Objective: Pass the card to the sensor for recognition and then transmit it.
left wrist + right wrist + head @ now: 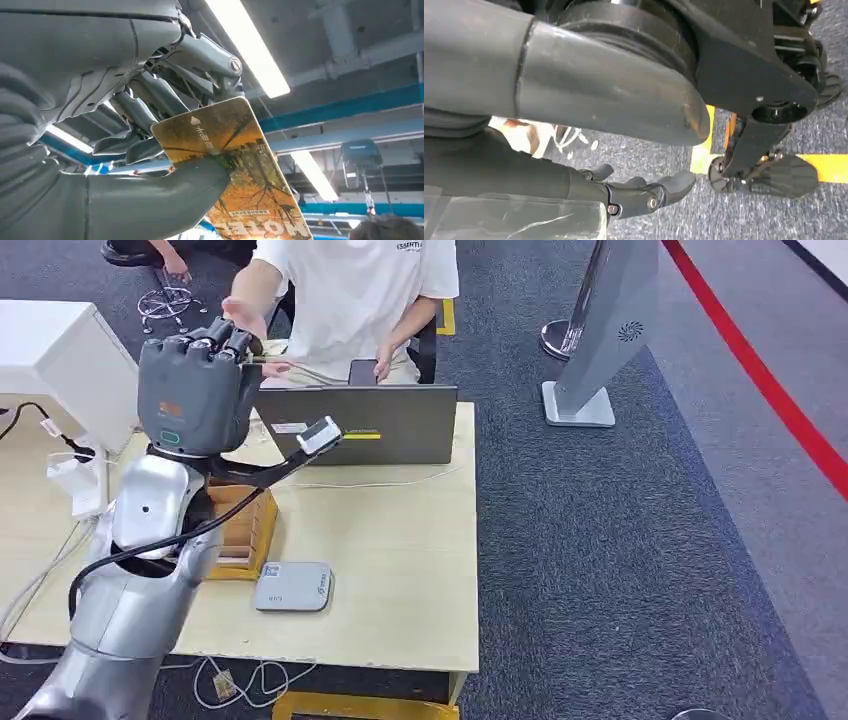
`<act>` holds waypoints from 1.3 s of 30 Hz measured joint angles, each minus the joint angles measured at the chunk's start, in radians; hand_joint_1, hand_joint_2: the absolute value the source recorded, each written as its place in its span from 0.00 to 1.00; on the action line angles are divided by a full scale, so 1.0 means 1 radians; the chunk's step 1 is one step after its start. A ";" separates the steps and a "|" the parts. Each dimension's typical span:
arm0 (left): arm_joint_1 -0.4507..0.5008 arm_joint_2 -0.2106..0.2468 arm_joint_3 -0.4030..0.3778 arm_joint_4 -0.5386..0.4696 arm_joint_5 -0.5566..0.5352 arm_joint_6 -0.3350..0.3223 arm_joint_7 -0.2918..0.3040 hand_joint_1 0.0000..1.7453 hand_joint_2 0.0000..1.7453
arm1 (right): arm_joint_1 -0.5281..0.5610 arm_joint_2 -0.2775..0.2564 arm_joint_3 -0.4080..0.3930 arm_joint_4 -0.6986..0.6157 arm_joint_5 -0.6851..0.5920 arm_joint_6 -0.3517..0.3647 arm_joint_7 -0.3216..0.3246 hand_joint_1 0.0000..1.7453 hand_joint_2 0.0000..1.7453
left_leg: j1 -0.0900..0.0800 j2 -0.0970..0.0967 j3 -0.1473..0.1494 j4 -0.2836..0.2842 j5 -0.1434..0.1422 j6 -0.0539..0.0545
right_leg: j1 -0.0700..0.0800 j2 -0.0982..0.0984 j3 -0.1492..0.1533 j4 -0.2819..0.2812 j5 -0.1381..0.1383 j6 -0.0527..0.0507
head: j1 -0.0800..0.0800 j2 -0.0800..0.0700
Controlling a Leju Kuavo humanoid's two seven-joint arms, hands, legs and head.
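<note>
Left robot hand (196, 380) is raised above the counter (400, 570), pinching an orange hotel card (235, 165) between thumb and fingers; the card reads "MOTEL" at one end. A person's hand (243, 315) reaches toward it from beyond a grey laptop (365, 424). Near the counter's front edge lie a grey card reader (293, 587) and a wooden box (243, 530). Right robot hand (644, 192) hangs over carpet, fingers loosely curled, holding nothing.
</note>
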 joint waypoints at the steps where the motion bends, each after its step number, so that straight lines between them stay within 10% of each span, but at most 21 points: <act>1: -0.006 -0.008 0.000 0.010 0.000 0.000 0.000 1.00 1.00 | 0.000 0.000 0.003 0.000 0.000 0.000 0.000 0.00 0.00 | 0.000 0.000 0.000 0.000 0.000 0.000 | 0.000 0.000 0.000 0.000 0.000 0.000 | 0.000 0.000; 19: -0.141 -0.055 -0.018 0.310 -0.001 0.032 0.167 1.00 1.00 | -0.006 -0.001 0.061 0.002 0.011 -0.002 0.014 0.00 0.00 | 0.000 0.001 0.000 0.000 0.000 0.000 | 0.000 0.000 -0.001 0.000 0.000 0.001 | 0.000 0.000; 20: -0.141 -0.055 -0.018 0.321 -0.001 0.029 0.166 0.00 1.00 | -0.006 -0.001 0.064 0.002 0.011 -0.002 0.014 0.00 0.00 | 0.000 0.001 0.000 0.000 0.000 0.000 | 0.000 0.001 -0.001 0.000 0.000 0.001 | 0.000 0.000; 39: -0.149 -0.053 -0.012 0.456 -0.001 -0.002 0.163 0.00 1.00 | -0.005 -0.001 0.098 0.002 -0.013 0.002 0.017 0.00 0.00 | 0.000 0.000 -0.002 0.000 0.000 0.000 | 0.000 0.000 -0.001 0.000 -0.001 0.002 | 0.000 0.000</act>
